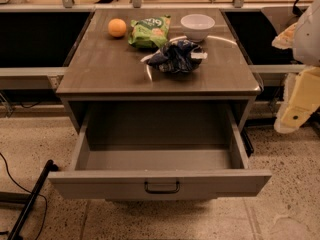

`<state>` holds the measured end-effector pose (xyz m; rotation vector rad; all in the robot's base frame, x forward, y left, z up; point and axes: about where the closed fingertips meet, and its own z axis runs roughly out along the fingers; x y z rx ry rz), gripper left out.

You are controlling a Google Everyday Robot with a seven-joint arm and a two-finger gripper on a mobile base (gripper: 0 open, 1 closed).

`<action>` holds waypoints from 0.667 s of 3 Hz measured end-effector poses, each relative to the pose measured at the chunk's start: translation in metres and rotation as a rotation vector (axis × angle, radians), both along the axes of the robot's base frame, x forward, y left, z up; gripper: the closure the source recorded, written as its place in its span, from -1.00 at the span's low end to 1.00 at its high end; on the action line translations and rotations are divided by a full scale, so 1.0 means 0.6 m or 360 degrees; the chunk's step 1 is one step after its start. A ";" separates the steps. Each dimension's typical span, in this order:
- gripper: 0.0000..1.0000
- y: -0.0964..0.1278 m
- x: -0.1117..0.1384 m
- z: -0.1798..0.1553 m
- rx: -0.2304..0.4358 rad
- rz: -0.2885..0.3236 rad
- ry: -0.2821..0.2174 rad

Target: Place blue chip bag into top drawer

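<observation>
The blue chip bag (175, 55), crumpled navy foil with white patches, lies on the cabinet top right of centre, just in front of a white bowl. The top drawer (161, 183) is pulled wide open below it; its grey inside shows nothing in it, and a small dark handle sits at the centre of its front panel. My gripper (294, 115) hangs at the far right edge of the view, beside the cabinet's right side, well apart from the bag and holding nothing I can see.
A green snack bag (150, 31), an orange (117, 27) and the white bowl (197, 26) sit at the back of the cabinet top (100, 69). A dark pole and cables (30, 199) lie on the floor at the left.
</observation>
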<state>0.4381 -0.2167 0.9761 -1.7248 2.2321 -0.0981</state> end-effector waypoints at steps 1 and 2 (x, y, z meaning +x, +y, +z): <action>-1.00 0.000 0.000 0.000 0.0000 0.0000 0.0000; -1.00 0.012 0.029 -0.004 0.0043 -0.0014 -0.0045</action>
